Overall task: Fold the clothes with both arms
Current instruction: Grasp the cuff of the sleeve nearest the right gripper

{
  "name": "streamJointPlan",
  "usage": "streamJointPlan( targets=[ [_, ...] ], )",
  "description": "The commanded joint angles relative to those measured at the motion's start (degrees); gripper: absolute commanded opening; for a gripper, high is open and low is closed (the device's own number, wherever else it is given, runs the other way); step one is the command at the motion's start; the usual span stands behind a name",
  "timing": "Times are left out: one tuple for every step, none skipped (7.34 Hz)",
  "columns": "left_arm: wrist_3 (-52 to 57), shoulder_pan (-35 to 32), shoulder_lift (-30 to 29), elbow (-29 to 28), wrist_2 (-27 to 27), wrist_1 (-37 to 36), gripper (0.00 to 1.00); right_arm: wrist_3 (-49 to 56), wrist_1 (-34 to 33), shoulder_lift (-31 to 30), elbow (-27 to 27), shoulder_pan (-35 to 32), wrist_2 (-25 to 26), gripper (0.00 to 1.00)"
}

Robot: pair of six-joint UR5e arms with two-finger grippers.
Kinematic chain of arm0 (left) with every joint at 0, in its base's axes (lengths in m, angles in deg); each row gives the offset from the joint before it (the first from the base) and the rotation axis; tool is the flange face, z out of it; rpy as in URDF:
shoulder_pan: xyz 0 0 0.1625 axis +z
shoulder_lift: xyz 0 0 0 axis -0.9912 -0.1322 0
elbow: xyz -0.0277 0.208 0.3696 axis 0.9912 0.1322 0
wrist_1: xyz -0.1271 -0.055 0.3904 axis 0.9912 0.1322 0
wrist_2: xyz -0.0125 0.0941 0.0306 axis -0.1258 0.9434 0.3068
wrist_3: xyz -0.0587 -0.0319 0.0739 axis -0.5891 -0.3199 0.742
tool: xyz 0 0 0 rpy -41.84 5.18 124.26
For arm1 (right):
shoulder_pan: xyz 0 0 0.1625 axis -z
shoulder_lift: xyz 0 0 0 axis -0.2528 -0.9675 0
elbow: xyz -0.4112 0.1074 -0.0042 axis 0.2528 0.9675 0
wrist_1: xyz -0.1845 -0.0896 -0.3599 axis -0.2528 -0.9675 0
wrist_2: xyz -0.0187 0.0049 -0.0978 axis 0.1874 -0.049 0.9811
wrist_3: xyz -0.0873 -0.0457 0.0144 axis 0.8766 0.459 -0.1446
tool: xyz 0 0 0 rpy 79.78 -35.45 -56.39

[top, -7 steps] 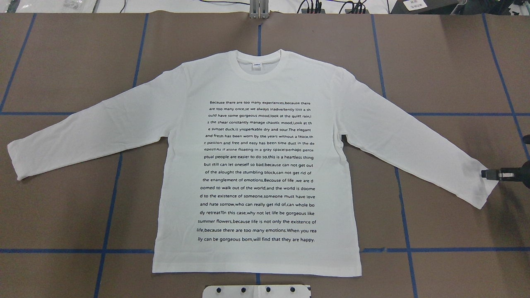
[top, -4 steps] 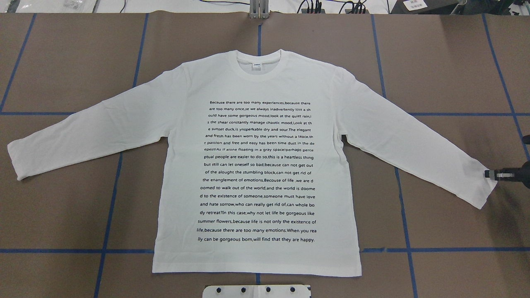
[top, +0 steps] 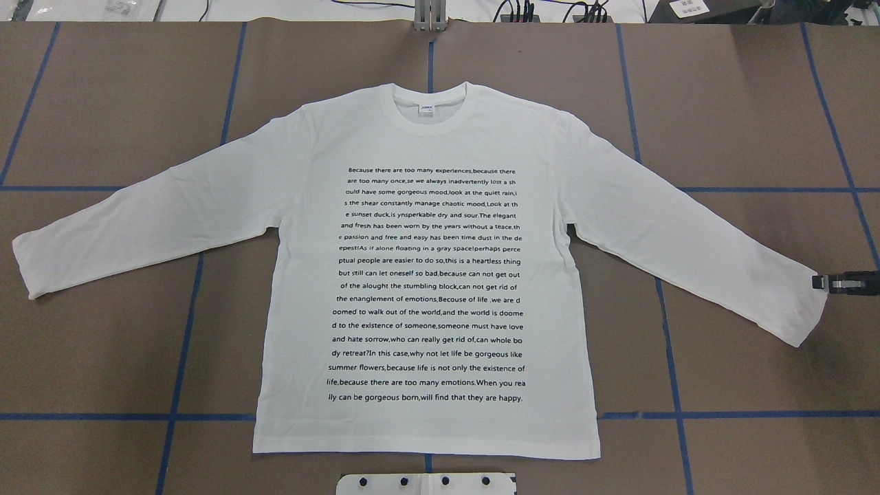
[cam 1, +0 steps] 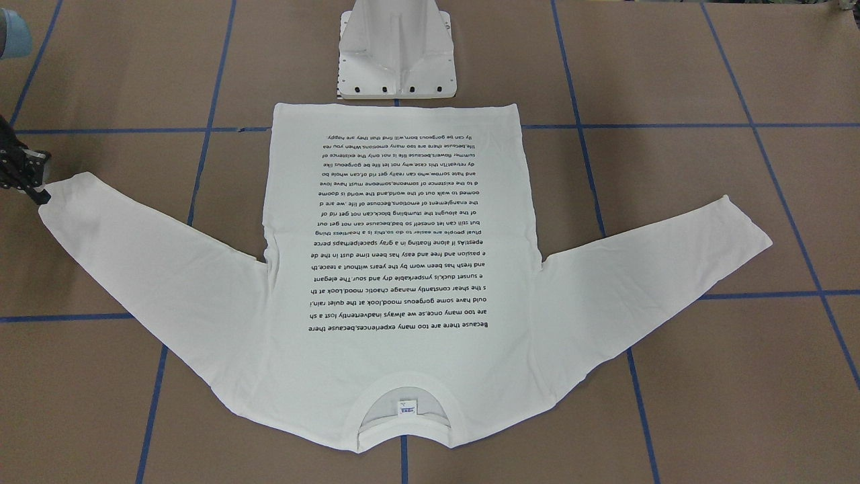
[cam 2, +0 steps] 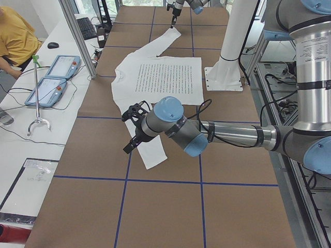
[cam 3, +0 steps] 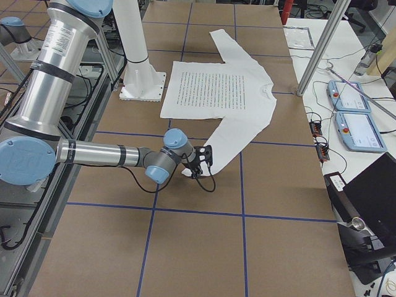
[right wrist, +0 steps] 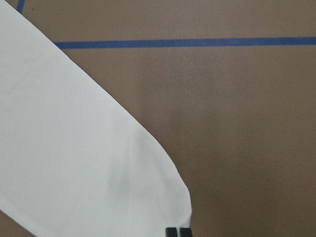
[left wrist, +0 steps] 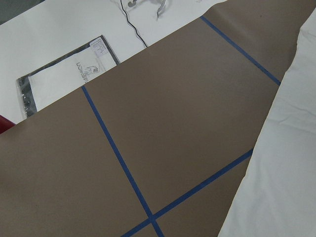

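White T-shirt (top: 426,275) lies spread print-up for folding, the right gripper (top: 820,282) pinched narrow at one cuff (top: 806,311), the left gripper (cam 2: 130,129) hovering over the other, its opening impossible to tell.

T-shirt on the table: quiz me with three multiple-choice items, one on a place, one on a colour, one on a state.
1. Where is the right gripper?
A) at the collar
B) at a sleeve cuff
C) over the hem

2. What colour are the tape lines on the table?
A) red
B) blue
C) yellow

3. How does the T-shirt lie?
A) folded in half
B) heaped
C) spread flat, print up

Answers:
1. B, its fingertips sit at the cuff's edge.
2. B, the lines show blue on the brown table.
3. C, it lies unfolded with the print showing.
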Motion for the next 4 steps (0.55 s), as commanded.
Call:
streamJointPlan(
  targets=[
    [-0.14,-0.02,0.0,-0.04,0.0,0.0,1.0,0.12,-23.52,2.15,-16.28,-4.72,-2.35,0.0],
    [-0.14,-0.02,0.0,-0.04,0.0,0.0,1.0,0.12,-36.97,9.65,-20.19,-6.13,-2.26,0.0],
    [-0.14,-0.02,0.0,-0.13,0.0,0.0,1.0,0.04,-49.03,19.74,-20.4,-6.41,-1.83,0.0],
    [-0.14,-0.02,0.0,-0.13,0.0,0.0,1.0,-0.05,-63.68,32.45,-19.53,-5.63,-1.39,0.0]
  ],
)
